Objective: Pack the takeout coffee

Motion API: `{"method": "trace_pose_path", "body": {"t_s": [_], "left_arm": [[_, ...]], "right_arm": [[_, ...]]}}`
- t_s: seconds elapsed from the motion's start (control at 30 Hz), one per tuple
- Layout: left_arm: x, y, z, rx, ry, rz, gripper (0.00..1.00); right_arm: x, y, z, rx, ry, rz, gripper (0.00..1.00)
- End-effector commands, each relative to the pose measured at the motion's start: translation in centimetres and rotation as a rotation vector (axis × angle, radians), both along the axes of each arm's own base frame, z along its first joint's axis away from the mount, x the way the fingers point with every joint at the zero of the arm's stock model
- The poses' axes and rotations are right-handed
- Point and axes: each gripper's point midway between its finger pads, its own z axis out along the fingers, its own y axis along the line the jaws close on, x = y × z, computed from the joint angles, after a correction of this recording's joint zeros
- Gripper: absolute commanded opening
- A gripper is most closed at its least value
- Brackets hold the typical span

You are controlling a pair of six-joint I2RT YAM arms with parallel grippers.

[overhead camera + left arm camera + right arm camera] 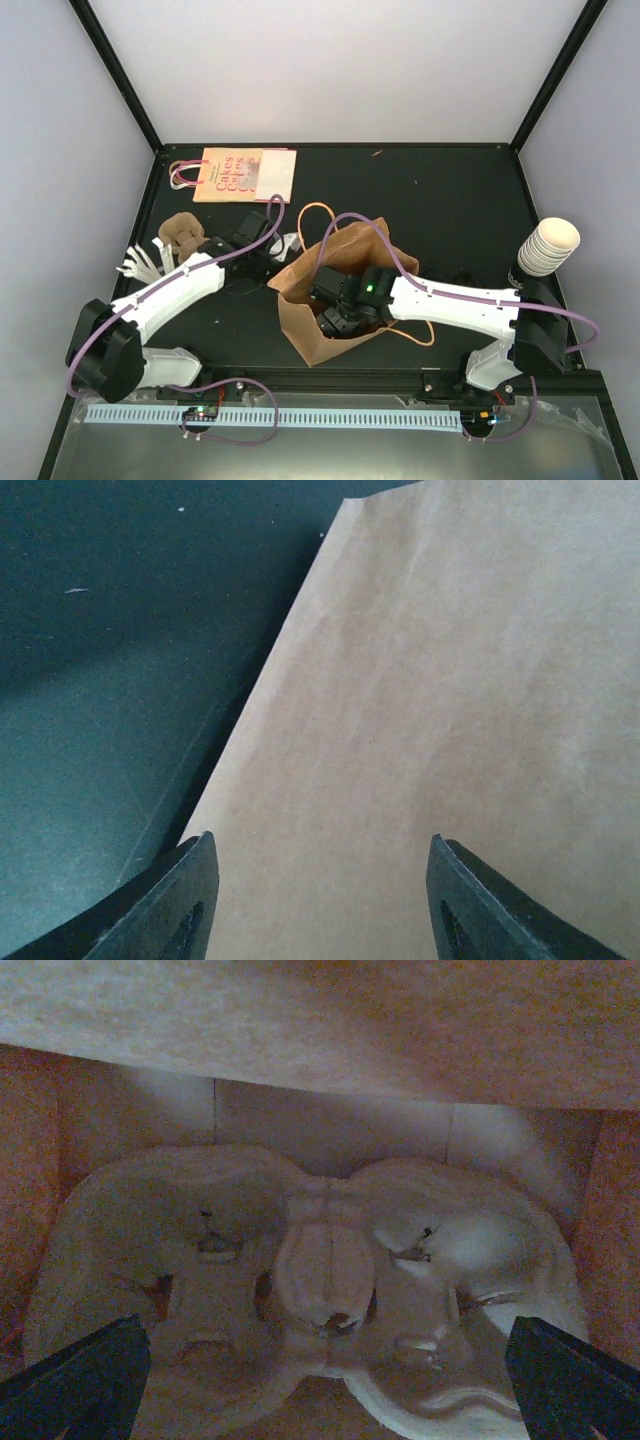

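The brown paper bag (pixel 300 330) lies open in the middle of the table, with orange handles. My right gripper (pixel 335 322) is deep inside its mouth. In the right wrist view the right gripper (pixel 328 1325) stands wide open over a moulded pulp cup tray (pixel 320 1260) that rests on the bag's bottom, its cup wells empty. My left gripper (pixel 272 240) is at the bag's far left side. In the left wrist view the left gripper (pixel 322 838) is open, its fingers apart over the bag's flat paper wall (pixel 440 680). The takeout coffee is out of view.
A stack of lidless cream cups (pixel 548 247) stands at the right edge. A printed paper bag (pixel 240 175) lies flat at the back left. Brown pulp trays (pixel 182 232) and white utensils (pixel 140 262) sit by the left edge.
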Motion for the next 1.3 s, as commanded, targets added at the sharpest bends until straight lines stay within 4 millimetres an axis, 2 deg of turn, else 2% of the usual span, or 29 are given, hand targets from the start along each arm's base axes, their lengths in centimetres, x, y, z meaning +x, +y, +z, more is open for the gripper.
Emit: {"method": "trace_pose_path", "body": {"t_s": [0.0, 0.13, 0.3, 0.5, 0.7, 0.93, 1.1, 1.27], "left_arm": [[0.4, 0.7, 2.6, 0.024, -0.084, 0.008, 0.61], [0.7, 1.5, 4.4, 0.039, -0.142, 0.029, 0.64], [0.7, 2.4, 7.5, 0.049, -0.226, 0.044, 0.68], [0.3, 3.0, 12.5, 0.003, -0.365, 0.031, 0.84], [-0.5, 3.1, 17.7, -0.126, -0.546, 0.034, 0.99], [-2.7, 1.4, 22.7, -0.294, -0.599, -0.088, 0.96], [-3.4, 0.4, 23.5, -0.28, -0.605, -0.176, 0.89], [-2.8, 0.3, 23.4, -0.194, -0.622, -0.191, 0.8]], "right_arm": [[0.2, -0.3, 1.1, 0.008, -0.017, -0.002, 1.0], [0.2, -0.3, 1.2, 0.01, -0.014, 0.001, 1.0], [0.2, -0.2, 1.6, 0.021, -0.018, 0.005, 1.0], [0.1, -0.1, 1.4, 0.024, -0.016, 0.01, 1.0], [0.1, 0.0, 1.2, 0.033, -0.017, 0.017, 1.0], [0.1, -0.2, 0.8, 0.025, -0.022, 0.025, 1.0], [0.0, -0.1, 0.6, 0.028, -0.015, 0.03, 1.0], [0.0, 0.0, 0.8, 0.034, -0.019, 0.033, 1.0]]}}
